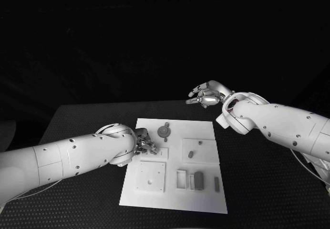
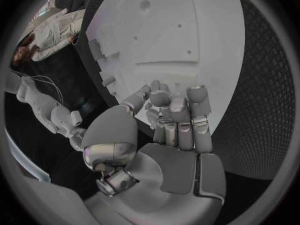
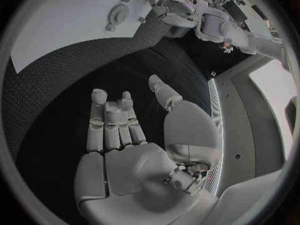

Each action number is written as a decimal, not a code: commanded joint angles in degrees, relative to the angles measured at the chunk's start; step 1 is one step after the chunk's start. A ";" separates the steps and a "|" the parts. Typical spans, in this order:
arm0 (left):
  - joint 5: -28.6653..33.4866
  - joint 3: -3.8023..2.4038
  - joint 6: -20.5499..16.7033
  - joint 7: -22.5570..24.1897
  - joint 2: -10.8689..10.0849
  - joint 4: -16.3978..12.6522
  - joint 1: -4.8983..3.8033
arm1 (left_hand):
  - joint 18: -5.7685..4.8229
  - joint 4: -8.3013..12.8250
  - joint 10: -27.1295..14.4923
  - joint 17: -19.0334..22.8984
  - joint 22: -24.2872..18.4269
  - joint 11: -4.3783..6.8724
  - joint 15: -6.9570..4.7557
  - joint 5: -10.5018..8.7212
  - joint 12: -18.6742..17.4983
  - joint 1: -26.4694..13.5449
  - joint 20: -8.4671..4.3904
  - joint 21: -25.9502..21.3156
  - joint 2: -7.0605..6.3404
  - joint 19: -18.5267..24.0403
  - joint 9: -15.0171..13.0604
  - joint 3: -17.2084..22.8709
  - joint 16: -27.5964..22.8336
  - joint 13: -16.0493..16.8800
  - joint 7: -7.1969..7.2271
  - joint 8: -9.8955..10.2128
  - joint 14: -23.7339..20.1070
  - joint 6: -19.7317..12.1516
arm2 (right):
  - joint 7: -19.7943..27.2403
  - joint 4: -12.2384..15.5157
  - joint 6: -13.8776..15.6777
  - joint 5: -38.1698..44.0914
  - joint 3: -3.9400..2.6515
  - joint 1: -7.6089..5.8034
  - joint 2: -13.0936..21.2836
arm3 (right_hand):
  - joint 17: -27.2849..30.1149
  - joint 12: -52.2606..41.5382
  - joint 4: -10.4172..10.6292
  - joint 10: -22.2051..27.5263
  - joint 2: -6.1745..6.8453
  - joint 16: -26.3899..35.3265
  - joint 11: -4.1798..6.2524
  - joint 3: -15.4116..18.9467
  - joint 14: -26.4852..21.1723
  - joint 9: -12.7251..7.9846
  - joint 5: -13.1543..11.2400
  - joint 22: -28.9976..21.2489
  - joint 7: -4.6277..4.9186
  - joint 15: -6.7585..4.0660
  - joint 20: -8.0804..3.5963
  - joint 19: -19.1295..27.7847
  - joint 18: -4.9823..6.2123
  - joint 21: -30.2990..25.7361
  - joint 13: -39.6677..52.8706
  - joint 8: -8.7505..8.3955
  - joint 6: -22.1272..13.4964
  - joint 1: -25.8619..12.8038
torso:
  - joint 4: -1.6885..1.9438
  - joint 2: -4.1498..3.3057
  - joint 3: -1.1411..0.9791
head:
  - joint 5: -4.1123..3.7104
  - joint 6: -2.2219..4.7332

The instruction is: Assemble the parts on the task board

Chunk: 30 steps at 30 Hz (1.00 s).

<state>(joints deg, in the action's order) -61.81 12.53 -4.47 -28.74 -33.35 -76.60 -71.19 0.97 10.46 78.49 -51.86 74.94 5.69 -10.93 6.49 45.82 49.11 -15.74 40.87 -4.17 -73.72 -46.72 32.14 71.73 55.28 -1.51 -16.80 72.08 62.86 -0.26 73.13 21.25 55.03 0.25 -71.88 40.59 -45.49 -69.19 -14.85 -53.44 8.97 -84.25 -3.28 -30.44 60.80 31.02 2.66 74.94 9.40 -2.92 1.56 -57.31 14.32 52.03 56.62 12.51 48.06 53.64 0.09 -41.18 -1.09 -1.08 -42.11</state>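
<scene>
Left hand [image 1: 143,144], fingers curled at the task board [image 1: 206,200]'s left edge, grip contents indiscernible; right hand [image 1: 207,94] idles empty and spread; any pinched part risks slipping.

Black textured table [image 1: 82,119] beneath everything.

The task board [image 1: 206,131] was seen as a smooth, matt white plate, plastic by its look. The parts [image 1: 199,180] lying on it appeared as dull grey pieces of unclear material. The table [image 1: 82,117] around the task board was covered in a black, finely dimpled, rough mat. The left hand [image 2: 178,120] and right hand [image 3: 128,130] were finished in satin silver metal, and the arms' [image 1: 76,155] white shells looked glossy and smooth.
</scene>
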 commanded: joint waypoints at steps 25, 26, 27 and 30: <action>-1.27 -0.02 0.45 0.26 0.05 -0.34 0.09 | 2.49 -0.76 -0.47 1.96 1.10 0.15 -0.83 3.01 0.73 -3.27 -0.16 0.09 -1.18 -0.21 -0.36 -0.74 1.72 -0.43 0.99 0.84 -1.48 5.31 | 0.30 -0.05 -1.17 -0.03 -0.03 0.00 0.15 | 0.12 -0.32 0.26 0.47 -0.25 -0.32 -0.02 0.34 -0.36 -0.03 0.17 0.43 0.32 0.08 0.36 -0.02 0.68 -0.37 -0.13 -0.13 -0.07 -0.64 | -0.01 0.03 0.00 | -0.02 -0.18; -1.27 -0.02 0.45 0.25 0.03 -0.34 0.10 | 2.50 -0.82 -0.44 2.00 1.10 0.16 -0.84 3.00 0.76 -3.35 -0.16 0.10 -1.25 -0.23 -0.37 -0.72 1.77 -0.43 1.00 0.84 -1.48 5.35 | 0.29 -0.05 -1.18 -0.03 -0.03 0.00 0.15 | 0.12 -0.32 0.26 0.47 -0.26 -0.32 -0.03 0.34 -0.36 -0.03 0.17 0.43 0.32 0.08 0.36 -0.02 0.68 -0.37 -0.13 -0.13 -0.07 -0.65 | -0.01 0.03 0.00 | -0.02 -0.18; -1.28 -0.02 0.45 0.17 0.03 -0.35 0.10 | 2.51 -0.92 -0.41 2.05 1.10 0.18 -0.86 2.98 0.80 -3.45 -0.17 0.12 -1.30 -0.27 -0.39 -0.69 1.83 -0.44 1.02 0.84 -1.47 5.40 | 0.29 -0.05 -1.18 -0.03 -0.03 0.00 0.14 | 0.12 -0.33 0.28 0.47 -0.26 -0.33 -0.03 0.35 -0.35 -0.03 0.17 0.44 0.32 0.08 0.36 -0.03 0.68 -0.37 -0.13 -0.13 -0.08 -0.67 | -0.03 0.02 0.01 | -0.01 -0.20; -1.29 -0.02 0.47 0.15 0.01 -0.35 0.13 | 2.54 -1.29 -0.36 2.24 1.10 0.22 -0.90 2.91 0.88 -3.86 -0.18 0.17 -1.41 -0.34 -0.43 -0.60 2.03 -0.48 1.05 0.89 -1.48 5.47 | 0.30 -0.09 -1.17 -0.03 -0.03 0.00 0.16 | 0.12 -0.34 0.30 0.46 -0.26 -0.34 -0.03 0.36 -0.35 -0.03 0.17 0.44 0.32 0.09 0.36 -0.03 0.68 -0.37 -0.14 -0.13 -0.09 -0.70 | -0.01 0.01 0.03 | -0.03 -0.19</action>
<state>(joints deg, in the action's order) -62.49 12.53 -4.35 -28.76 -33.37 -76.79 -71.09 0.97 9.45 78.27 -49.64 74.92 5.81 -11.07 9.26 46.50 45.86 -15.64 40.87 -5.47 -73.63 -47.11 31.46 73.43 54.87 -1.50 -16.14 71.81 62.86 -0.32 73.04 20.87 54.98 0.26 -71.88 40.73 -45.45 -69.19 -14.69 -53.44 8.74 -84.25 -3.28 -30.28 60.80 31.02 2.66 74.92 9.29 -2.91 1.56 -57.30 14.32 52.03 56.57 12.51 48.07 53.42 0.07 -41.15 -1.08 -1.11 -42.30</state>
